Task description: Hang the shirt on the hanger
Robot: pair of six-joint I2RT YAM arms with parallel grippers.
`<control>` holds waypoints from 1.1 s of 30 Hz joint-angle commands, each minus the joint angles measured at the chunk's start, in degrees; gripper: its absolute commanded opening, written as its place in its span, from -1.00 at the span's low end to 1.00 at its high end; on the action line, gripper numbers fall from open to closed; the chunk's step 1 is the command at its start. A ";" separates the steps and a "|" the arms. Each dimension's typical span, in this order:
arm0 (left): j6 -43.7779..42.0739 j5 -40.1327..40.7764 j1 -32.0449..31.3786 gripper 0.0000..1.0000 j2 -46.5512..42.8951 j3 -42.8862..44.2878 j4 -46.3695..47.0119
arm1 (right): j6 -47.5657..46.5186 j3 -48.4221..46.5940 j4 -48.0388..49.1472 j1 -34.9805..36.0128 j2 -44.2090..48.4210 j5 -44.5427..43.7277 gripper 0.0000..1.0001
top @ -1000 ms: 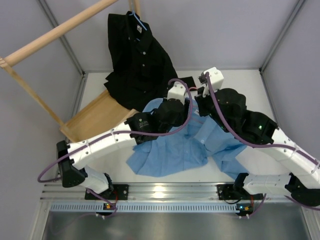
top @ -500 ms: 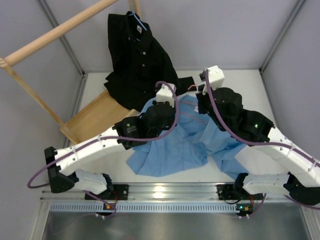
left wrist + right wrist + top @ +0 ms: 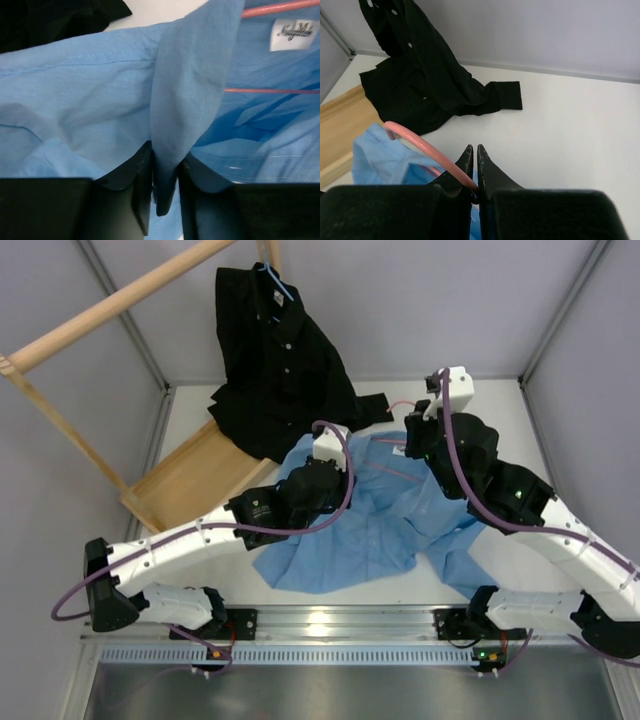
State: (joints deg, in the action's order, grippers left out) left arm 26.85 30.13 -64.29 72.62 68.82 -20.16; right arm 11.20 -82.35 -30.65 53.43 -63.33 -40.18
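Your L gripper (image 3: 165,172) is opening around the shirt (image 3: 370,530) collar, mid-table. R gripper (image 3: 474,162) is pinched tight on the hanger (image 3: 422,144) hook, just past the shirt's far edge. Pink wire runs inside the neck opening, by the label (image 3: 296,34). Black shirt (image 3: 420,80) hangs far left, w/ one sleeve on the table (image 3: 570,130).

The shirt (image 3: 90,90) is thin matt cloth, the hanger (image 3: 426,147) smooth wire, the board (image 3: 190,475) wood
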 commanded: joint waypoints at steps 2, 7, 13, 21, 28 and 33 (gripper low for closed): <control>-2.24 -3.31 -0.31 -0.17 -0.72 1.84 3.73 | -0.04 5.59 12.18 -1.31 5.31 4.03 -1.00; -10.14 -11.39 -0.31 0.96 -3.62 5.00 1.63 | -0.65 9.13 15.80 -2.01 8.05 5.91 -1.00; -18.14 -9.42 -0.13 0.96 -12.67 7.65 -1.02 | -2.14 10.01 15.71 -3.24 10.24 7.57 -1.00; -38.95 -30.43 7.33 0.79 -7.06 14.58 -5.13 | -3.29 8.26 9.39 -4.74 11.91 16.88 -1.00; -54.71 -46.11 9.00 0.53 -1.44 22.31 -14.71 | -3.56 6.15 2.98 -5.18 14.99 26.47 -1.00; -55.51 -58.15 14.27 0.72 3.93 31.46 -25.44 | -4.43 4.92 -0.19 -5.18 16.31 28.76 -1.00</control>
State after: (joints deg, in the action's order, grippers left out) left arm -24.80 -17.50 -52.97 77.03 94.28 -39.16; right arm 7.86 -73.82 -29.45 48.93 -48.38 -14.81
